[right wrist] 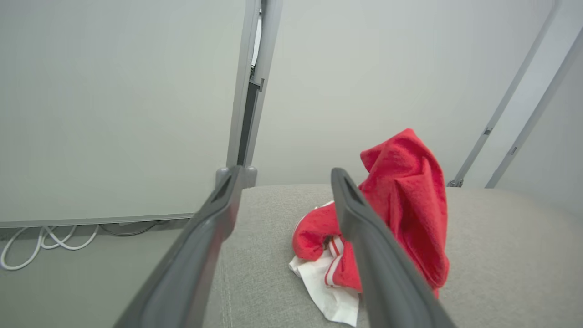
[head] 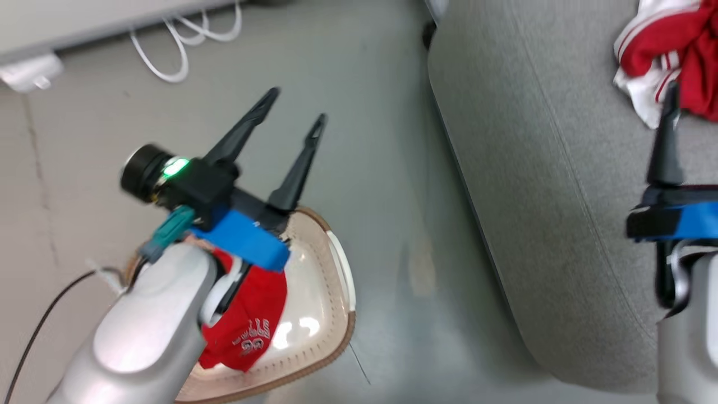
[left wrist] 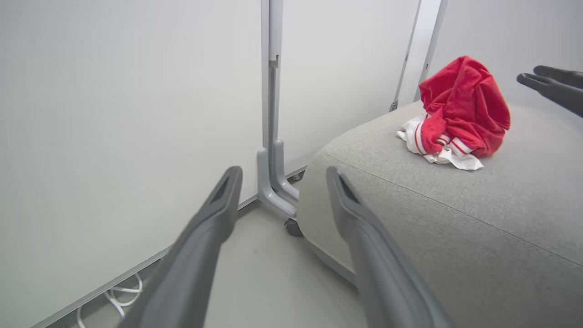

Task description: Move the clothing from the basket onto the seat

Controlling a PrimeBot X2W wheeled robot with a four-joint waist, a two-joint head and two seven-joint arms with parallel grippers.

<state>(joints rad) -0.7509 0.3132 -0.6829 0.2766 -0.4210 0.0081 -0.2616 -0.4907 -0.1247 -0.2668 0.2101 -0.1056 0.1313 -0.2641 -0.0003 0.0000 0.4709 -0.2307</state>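
One red garment point(head: 681, 42) lay bunched near the far corner of the seat point(head: 527, 179). The second garment point(head: 252, 314), lettered, sat in the basket point(head: 339, 331), partly under my left forearm. The left gripper point(head: 298, 104) hung over the basket's far rim, jaws well apart and empty, probably staged for the next pick. The right gripper point(right wrist: 287, 172) hovered over the seat just short of the pile, likewise spread and holding nothing. A bare floor point(head: 392, 224) strip between basket and seat edge looked like a free transfer path.
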